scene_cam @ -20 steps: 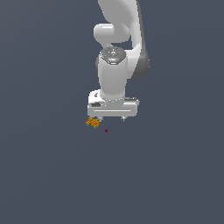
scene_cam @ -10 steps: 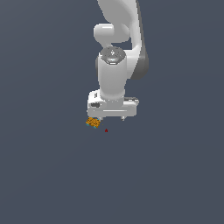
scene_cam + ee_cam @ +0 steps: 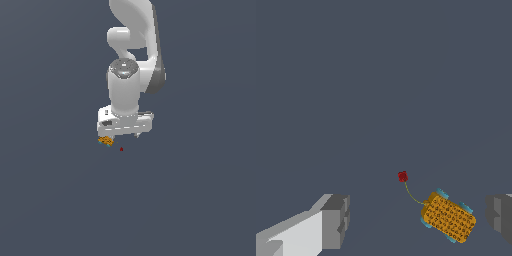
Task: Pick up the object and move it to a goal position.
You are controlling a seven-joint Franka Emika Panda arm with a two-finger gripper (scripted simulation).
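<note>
1. Gripper (image 3: 416, 220): mine, white body with grey fingers, spread wide, the gap far broader than the object. It holds nothing and touches nothing that I can see in the wrist view. One finger (image 3: 336, 220) and the other finger (image 3: 501, 217) stand well apart.
2. Object (image 3: 449, 217): orange-yellow box, dark speckles, teal edges. It lies between my fingers, nearer one than the other, and skewed to the line between them. In the exterior view it shows just below my gripper's (image 3: 125, 134) lower edge, at the exterior view's left (image 3: 105, 141).
3. End of the object's string: small dark red dot, near the box but apart from it; a thin curved line runs between the two.
</note>
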